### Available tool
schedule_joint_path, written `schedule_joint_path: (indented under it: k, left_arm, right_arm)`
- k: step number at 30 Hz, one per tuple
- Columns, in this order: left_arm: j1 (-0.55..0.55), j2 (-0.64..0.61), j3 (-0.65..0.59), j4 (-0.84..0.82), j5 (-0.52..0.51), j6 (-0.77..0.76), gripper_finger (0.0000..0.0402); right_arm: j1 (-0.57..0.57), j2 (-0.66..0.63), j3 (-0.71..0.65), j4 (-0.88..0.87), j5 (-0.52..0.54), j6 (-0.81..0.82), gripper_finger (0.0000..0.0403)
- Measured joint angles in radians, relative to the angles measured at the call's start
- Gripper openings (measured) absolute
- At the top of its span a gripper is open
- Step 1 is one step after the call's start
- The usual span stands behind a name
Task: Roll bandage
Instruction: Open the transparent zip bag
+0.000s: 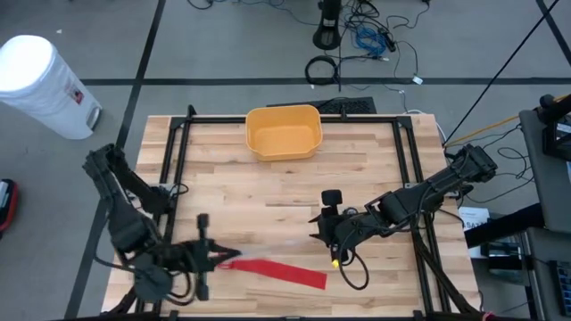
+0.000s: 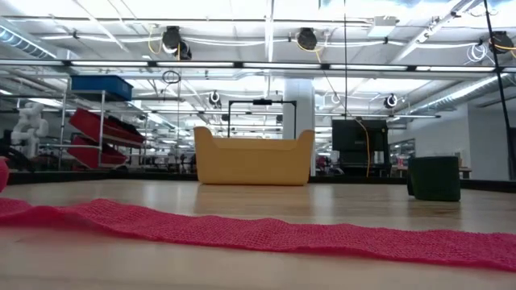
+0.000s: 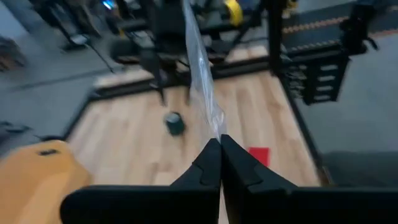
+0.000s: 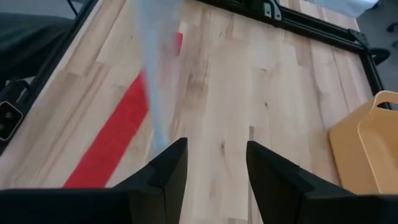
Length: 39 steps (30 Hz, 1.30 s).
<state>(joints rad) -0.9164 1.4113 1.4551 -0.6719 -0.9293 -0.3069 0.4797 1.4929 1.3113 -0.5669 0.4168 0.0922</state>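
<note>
A red bandage lies flat and unrolled along the table's near edge; it also shows in the low view and the right wrist view. My left gripper is above the table, shut on a pale see-through strip. The strip runs toward my right gripper. My right gripper is open above the table right of centre, and the strip ends beside one of its fingers. Whether it touches I cannot tell. My left gripper pinches one end of the see-through strip between its two shut fingertips, coming level from the table's left. The strip runs on from the tips, above the table. The bandage's left end is not in the pinch.
A yellow bin stands at the table's far middle and shows in the low view. A small dark object stands on the table beside my right gripper and shows in the low view. A black frame borders the table.
</note>
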Motion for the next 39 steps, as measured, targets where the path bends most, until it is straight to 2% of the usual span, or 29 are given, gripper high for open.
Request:
schedule_joint_path:
  k: [10, 14, 16, 23, 30, 39]
  left_arm:
    - [-0.121, -0.019, -0.012, -0.099, -0.158, -0.041, 0.0001]
    - [-0.149, -0.019, -0.012, -0.097, -0.203, -0.045, 0.0001]
    - [-0.161, -0.020, -0.012, -0.096, -0.232, -0.045, 0.0001]
    - [-0.179, -0.021, -0.013, -0.091, -0.260, -0.026, 0.0001]
    - [-0.179, -0.021, -0.013, -0.091, -0.279, -0.026, 0.0001]
    - [-0.180, -0.021, -0.013, -0.091, -0.277, -0.027, 0.0001]
  right_arm:
    - [0.000, 0.002, 0.000, 0.013, -0.007, 0.021, 0.0151]
    - [-0.001, 0.026, 0.000, 0.082, -0.119, -0.003, 0.0151]
    - [0.000, 0.044, -0.001, 0.123, -0.134, -0.041, 0.0151]
    - [-0.022, 0.044, -0.001, 0.203, -0.112, -0.117, 0.0151]
    - [-0.041, 0.041, -0.001, 0.113, -0.077, -0.051, 0.0151]
    - [-0.050, 0.041, -0.001, 0.174, -0.073, -0.093, 0.0151]
